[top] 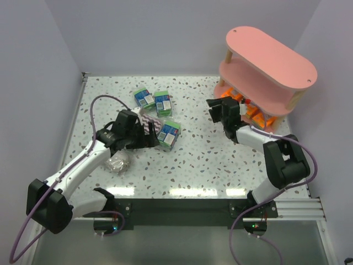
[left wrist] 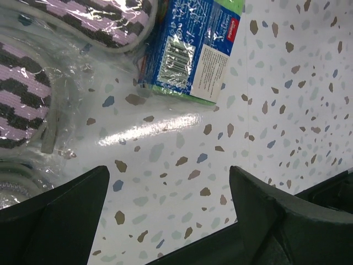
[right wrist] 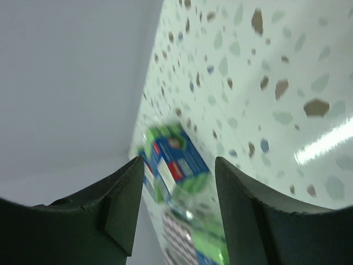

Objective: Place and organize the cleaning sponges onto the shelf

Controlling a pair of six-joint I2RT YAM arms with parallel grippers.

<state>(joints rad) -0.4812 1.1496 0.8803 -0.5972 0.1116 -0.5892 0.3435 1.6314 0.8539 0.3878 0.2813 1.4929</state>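
Observation:
The pink shelf (top: 270, 52) stands at the back right, with flat orange packs (top: 255, 116) on its lowest board. Three green-and-blue sponge packs (top: 162, 103) lie left of centre on the table. A purple zigzag sponge (top: 148, 118) lies among them and a greyish one (top: 117, 163) nearer the front. My left gripper (top: 153, 137) is open just left of the nearest green-and-blue pack (left wrist: 190, 52), and only bare table shows between its fingers (left wrist: 66, 215). My right gripper (top: 212, 110) is open in front of the shelf, pointing left at the packs (right wrist: 174, 163), holding nothing.
White walls close the table (top: 209, 160) on the left, back and right. In the left wrist view, wrapped purple zigzag sponges (left wrist: 105, 19) and a grey one (left wrist: 16, 179) lie left of the left gripper (left wrist: 168, 171). The black front rail (top: 182, 207) carries both arm bases.

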